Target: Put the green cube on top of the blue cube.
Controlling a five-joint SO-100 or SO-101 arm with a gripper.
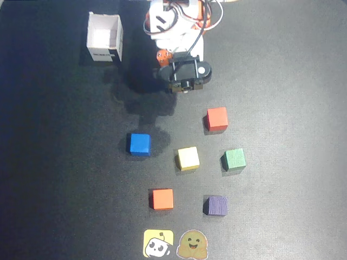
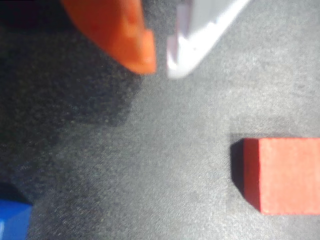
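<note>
The green cube (image 1: 233,159) sits on the black mat at the right of the overhead view, out of the wrist view. At the left lies the blue cube (image 1: 139,144), and one corner of the blue cube (image 2: 12,221) shows at the bottom left of the wrist view. My gripper (image 1: 164,58) is folded back near the arm's base, well behind both cubes. In the wrist view the gripper (image 2: 161,67) has its orange and white fingertips almost together with nothing between them, hanging over bare mat.
An orange-red cube (image 1: 217,118) lies closest to the arm; the orange-red cube (image 2: 285,175) fills the wrist view's right side. A yellow cube (image 1: 187,158), another orange cube (image 1: 162,199) and a purple cube (image 1: 216,206) lie nearby. A white box (image 1: 104,37) stands back left. Two stickers (image 1: 173,244) mark the front edge.
</note>
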